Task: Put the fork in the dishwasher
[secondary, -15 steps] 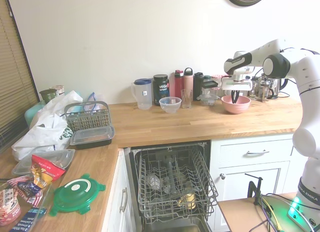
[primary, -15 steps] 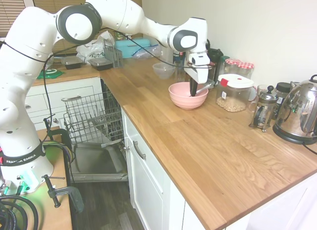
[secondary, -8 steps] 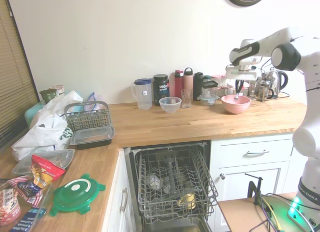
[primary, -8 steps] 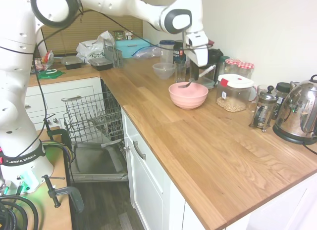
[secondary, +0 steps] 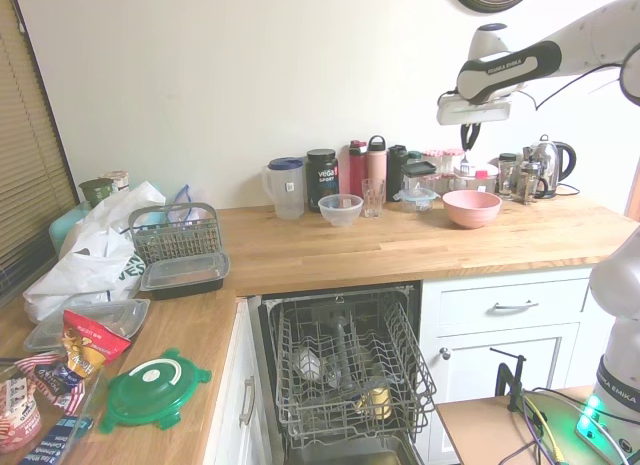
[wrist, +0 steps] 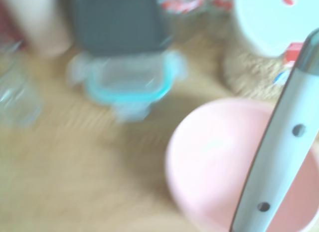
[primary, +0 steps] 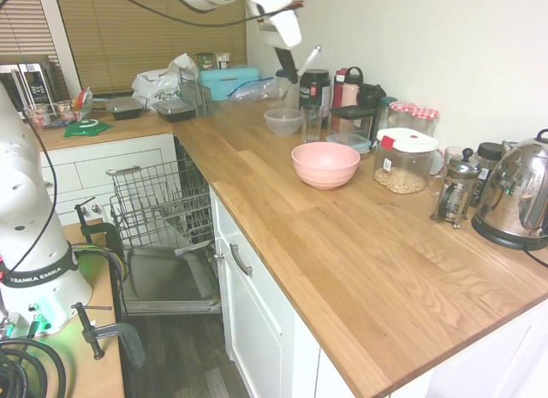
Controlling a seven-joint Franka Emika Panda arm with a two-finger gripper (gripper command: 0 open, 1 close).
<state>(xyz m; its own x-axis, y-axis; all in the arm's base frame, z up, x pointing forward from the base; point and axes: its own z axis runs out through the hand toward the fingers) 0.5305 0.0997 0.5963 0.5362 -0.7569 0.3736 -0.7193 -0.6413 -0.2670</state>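
Above pink bowl (secondary: 472,207) — fork (wrist: 279,152), close-up only

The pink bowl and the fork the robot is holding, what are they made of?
The pink bowl looks like plastic or maybe glazed ceramic: smooth, even colour, soft matte sheen, no pattern; the look leaves it open. The fork, held up in the gripper with the jaws shut on it, looks like metal: pale silvery, smooth and slightly shiny, with small round rivets in the handle, though the wrist view is blurry.

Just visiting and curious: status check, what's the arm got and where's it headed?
Gripper shut on the fork, high above the counter. Dishwasher open, rack pulled out, partly loaded. Pink bowl empty below; path looks clear.
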